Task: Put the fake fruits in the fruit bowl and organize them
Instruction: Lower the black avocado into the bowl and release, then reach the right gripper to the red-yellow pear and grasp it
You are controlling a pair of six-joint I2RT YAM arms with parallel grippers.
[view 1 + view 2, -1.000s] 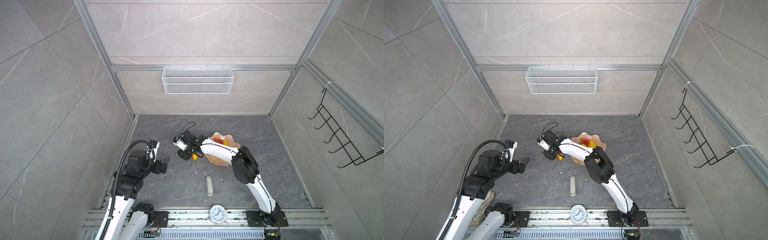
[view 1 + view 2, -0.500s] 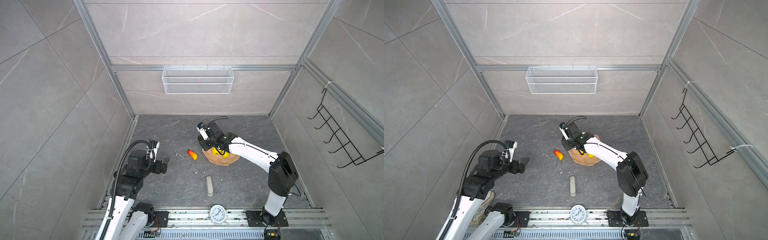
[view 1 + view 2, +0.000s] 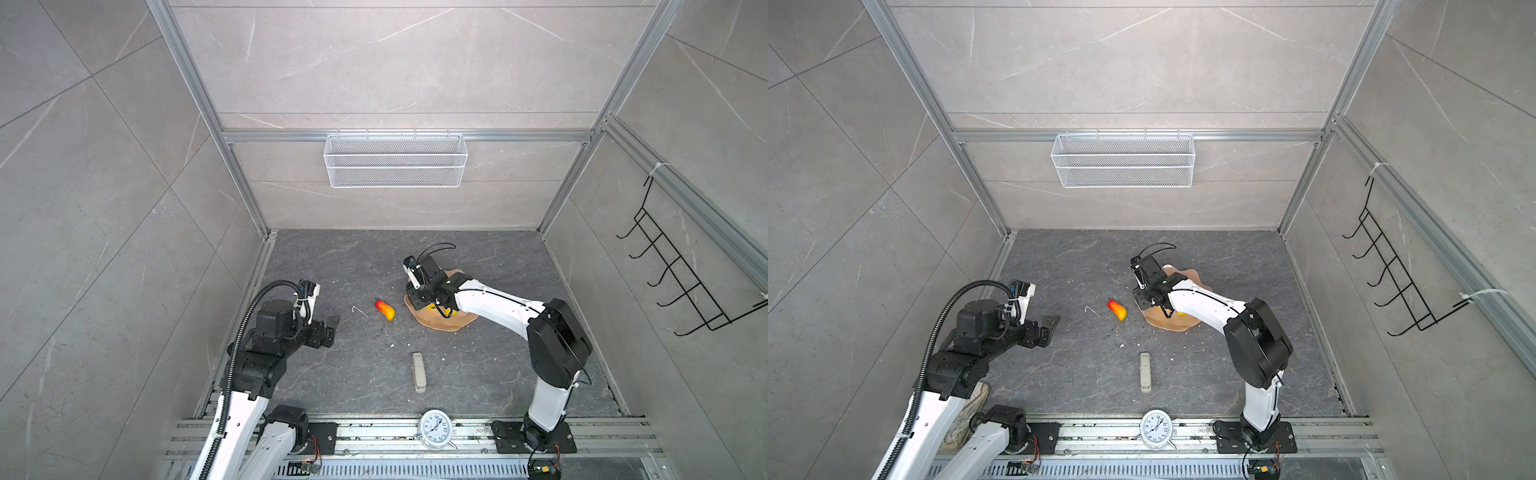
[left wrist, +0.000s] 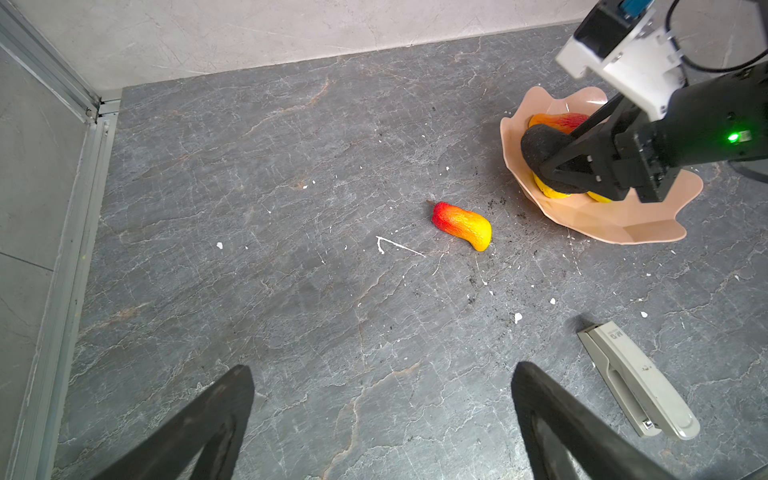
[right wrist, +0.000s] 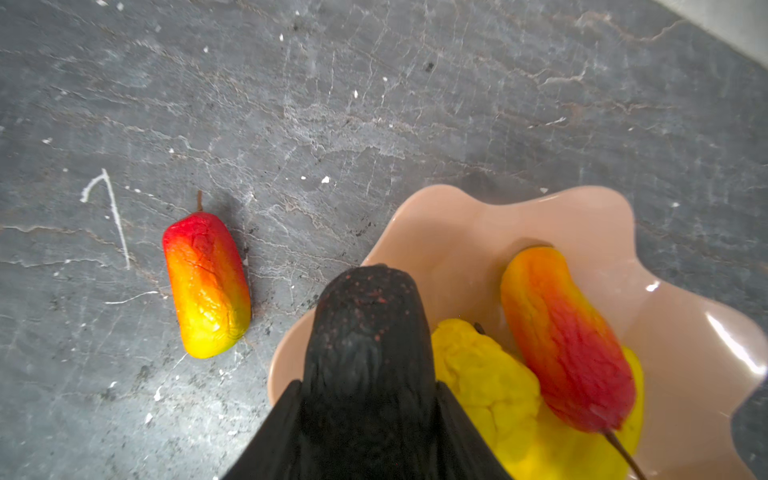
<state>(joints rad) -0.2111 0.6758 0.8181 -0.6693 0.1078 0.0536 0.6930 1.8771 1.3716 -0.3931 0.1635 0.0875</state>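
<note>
Right hand [image 5: 370, 407] grasps the black fruit [image 5: 365, 324] over the fruit bowl [image 4: 602, 224] — next it likely must lower and let go; one red-orange fruit [image 4: 461, 224] lies beside the bowl.

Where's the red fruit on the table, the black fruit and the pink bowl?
Red-orange oblong fake fruit on table [image 4: 461, 224]: left wrist view, middle.
Black oval fake fruit [image 5: 368, 332]: right wrist view, top surface.
Salmon-pink wavy-rimmed bowl [image 4: 602, 226]: left wrist view, bare outer wall.
</note>
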